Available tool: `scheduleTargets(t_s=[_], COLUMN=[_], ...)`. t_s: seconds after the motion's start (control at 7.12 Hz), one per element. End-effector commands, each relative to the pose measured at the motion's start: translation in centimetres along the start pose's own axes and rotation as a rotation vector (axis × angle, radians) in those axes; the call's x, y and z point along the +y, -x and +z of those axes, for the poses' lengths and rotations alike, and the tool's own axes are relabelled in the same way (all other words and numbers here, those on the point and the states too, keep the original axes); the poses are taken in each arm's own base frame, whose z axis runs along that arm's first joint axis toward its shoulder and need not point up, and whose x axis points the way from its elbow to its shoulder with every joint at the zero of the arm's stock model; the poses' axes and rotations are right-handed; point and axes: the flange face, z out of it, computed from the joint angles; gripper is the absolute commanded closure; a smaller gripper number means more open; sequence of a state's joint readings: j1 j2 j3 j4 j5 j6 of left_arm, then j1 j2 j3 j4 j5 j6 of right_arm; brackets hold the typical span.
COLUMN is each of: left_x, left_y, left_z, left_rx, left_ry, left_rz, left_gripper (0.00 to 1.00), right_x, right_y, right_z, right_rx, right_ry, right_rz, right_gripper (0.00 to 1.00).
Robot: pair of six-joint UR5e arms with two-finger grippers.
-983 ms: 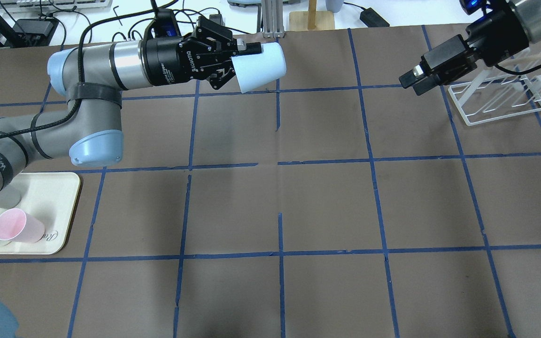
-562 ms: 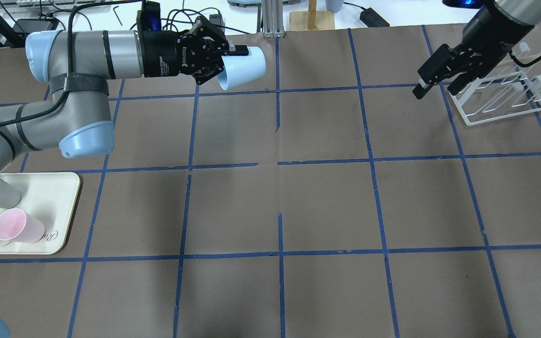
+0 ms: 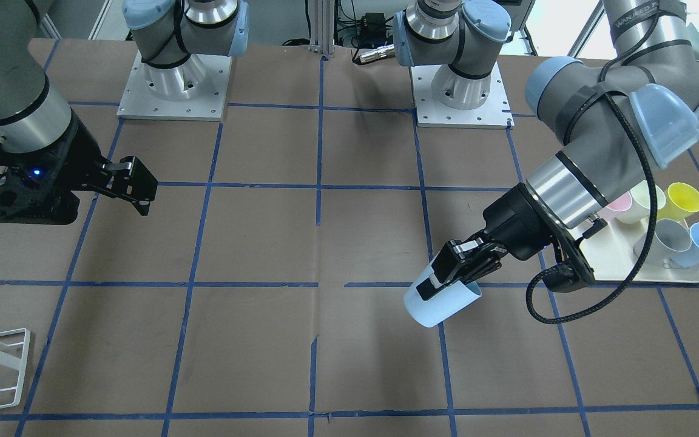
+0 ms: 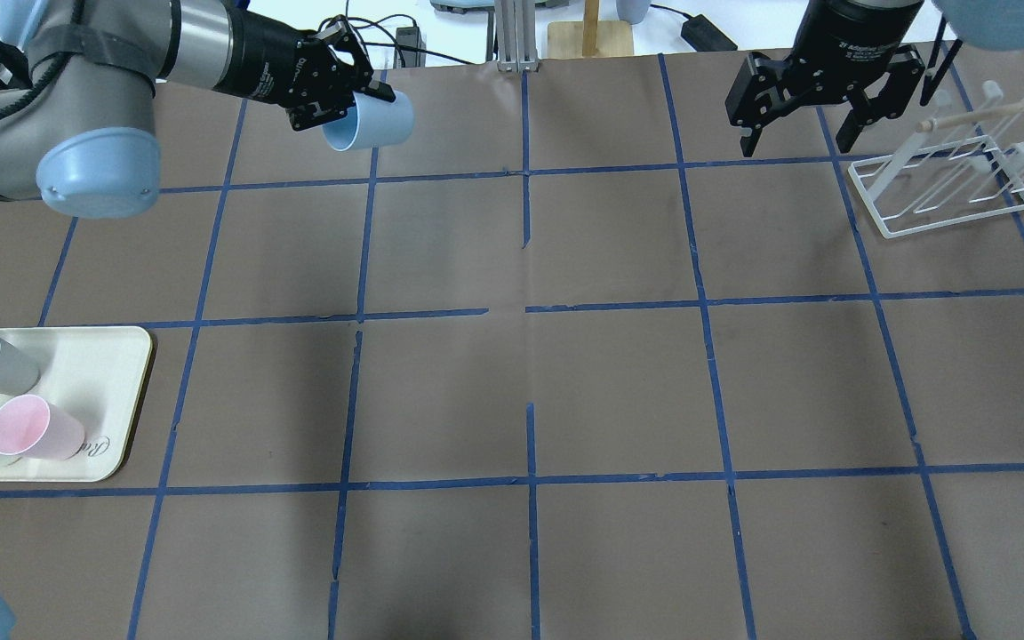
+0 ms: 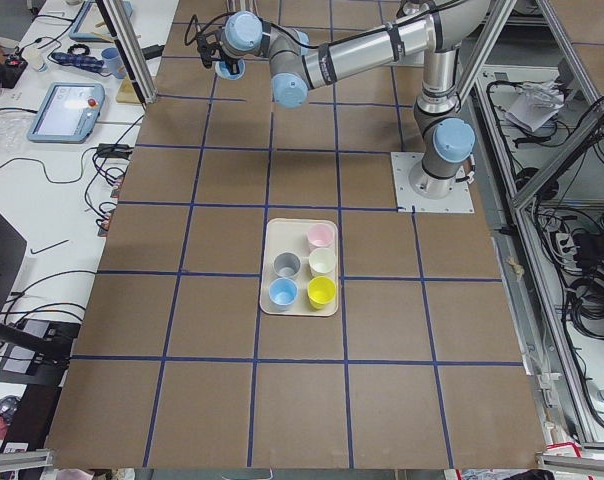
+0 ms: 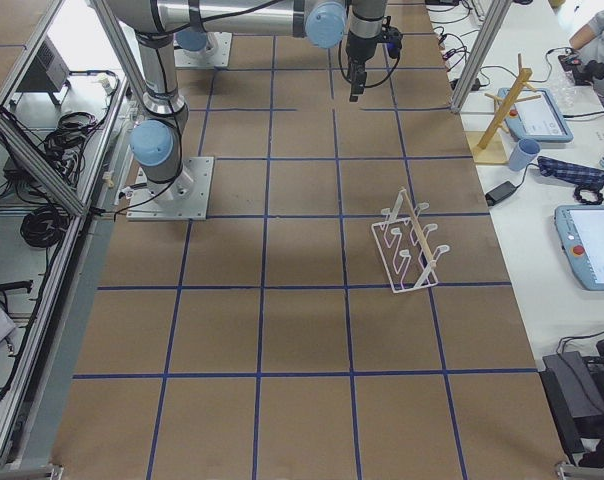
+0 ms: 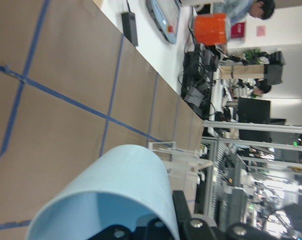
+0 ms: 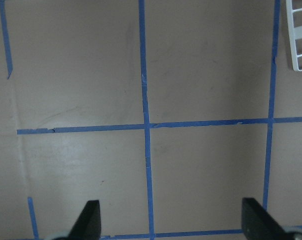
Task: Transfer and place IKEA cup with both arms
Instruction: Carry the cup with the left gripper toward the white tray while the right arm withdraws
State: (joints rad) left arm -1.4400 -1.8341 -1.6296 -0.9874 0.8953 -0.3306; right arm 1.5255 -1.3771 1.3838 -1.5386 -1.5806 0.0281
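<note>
Right, my left gripper (image 4: 345,102) pinches the IKEA cup (image 4: 379,123) by the rim; light, likely slick, so my spread right gripper (image 4: 797,135) should take its bare wall.

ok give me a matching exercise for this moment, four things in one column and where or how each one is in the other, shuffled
Column one
1 IKEA cup
2 right gripper
3 pink cup
4 white wire rack

Column two
a standing on the tray
b open, holding nothing
c on the table, close to the right gripper
d held in the left gripper, off the table

Pairs: 1-d, 2-b, 3-a, 4-c
</note>
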Motion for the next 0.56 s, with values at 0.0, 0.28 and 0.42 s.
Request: scheduleTargets(t_s=[0.0,0.28,0.42], left_x=[1.5,4.4,5.4], left_y=[2.4,4.3,5.1], left_z=[-1.5,-3.8,-5.5], left_rx=[-0.281,-0.518,-0.624], left_ry=[0.105,0.223,0.277], left_rz=[0.029,0.138,0.224], left_gripper=[1.00,1.00,1.00], right_x=[0.1,0.3,1.1], right_y=[0.2,0.2,0.1], right_z=[0.1,-0.9,-2.1], right_rx=[0.014,0.012,0.010], right_ry=[0.001,-0.017,-0.031], right_rz=[0.140,0.137,0.139], right_gripper=[0.00,0.00,0.00])
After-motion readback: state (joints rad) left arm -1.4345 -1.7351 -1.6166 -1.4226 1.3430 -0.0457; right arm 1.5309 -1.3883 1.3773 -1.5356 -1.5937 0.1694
